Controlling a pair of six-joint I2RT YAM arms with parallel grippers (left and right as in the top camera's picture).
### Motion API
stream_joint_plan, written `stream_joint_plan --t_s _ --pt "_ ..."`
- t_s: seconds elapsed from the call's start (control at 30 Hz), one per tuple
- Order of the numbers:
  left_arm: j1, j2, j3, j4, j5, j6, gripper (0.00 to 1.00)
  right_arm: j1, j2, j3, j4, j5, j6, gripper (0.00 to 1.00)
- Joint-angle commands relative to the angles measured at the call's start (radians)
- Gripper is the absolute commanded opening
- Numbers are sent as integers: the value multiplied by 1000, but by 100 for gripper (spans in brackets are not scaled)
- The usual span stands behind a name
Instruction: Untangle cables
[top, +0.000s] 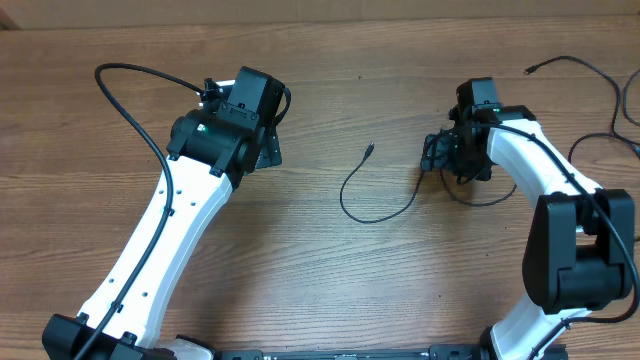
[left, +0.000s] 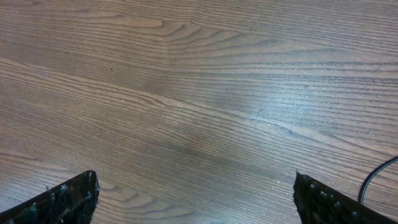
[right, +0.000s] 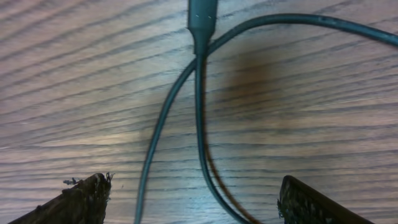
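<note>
The left gripper (left: 195, 180) was seen with fingers spread wide above the wooden table (left: 186, 74). The right gripper (right: 194, 182) was positioned, fingers spread, over the black cables (right: 199, 93).

Brown wood-grain table (top: 320, 300) filling every view, grain running in long lines from side to side. Soft, even lighting, with a pale sheen (left: 280, 106) across the surface in the left wrist view. Paler tan strip (top: 300, 8) along the far edge overhead, too narrow to identify.
</note>
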Motion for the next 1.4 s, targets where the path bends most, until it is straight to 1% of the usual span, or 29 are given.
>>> stream_joint_plan --t_s 0.0,0.1,0.33,0.43,0.5,0.53,0.57,0.67,0.7,0.73,0.87,0.9,1.07,1.2,1.27,1.37 --pt "5 -24 -5 3 -19 19 100 31 31 -6 8 29 4 86" --pt "5 -24 -5 3 -19 19 100 56 74 -6 11 68 5 86" --pt "5 -24 -5 3 -19 19 99 66 110 -6 34 100 24 85" --pt "5 -24 -5 4 -19 19 99 66 128 -6 30 103 23 73" --pt "5 -24 -5 4 -19 19 100 66 135 -6 29 103 23 62" --pt "5 -24 -5 4 -19 19 100 66 135 -6 29 103 23 58" --pt "5 -24 -5 4 -19 19 100 66 135 -6 29 103 23 51" --pt "5 -24 -5 3 -19 19 99 66 135 -6 29 103 23 40" --pt "5 -24 -5 4 -19 19 100 66 135 -6 29 103 23 34" --pt "5 -24 -5 3 -19 19 100 66 135 -6 27 103 23 24" --pt "5 -24 -5 3 -19 19 100 66 135 -6 26 102 24 10" --pt "5 -24 -5 4 -19 19 100 66 135 -6 27 102 25 4" --pt "5 -24 -5 4 -19 19 100 66 135 -6 26 84 77 4" --pt "5 -24 -5 4 -19 19 100 66 134 1 29 64 80 4" --pt "5 -24 -5 3 -19 19 100 66 134 35 -10 60 80 4" --pt "5 -24 -5 4 -19 19 100 63 132 148 -116 57 75 4"
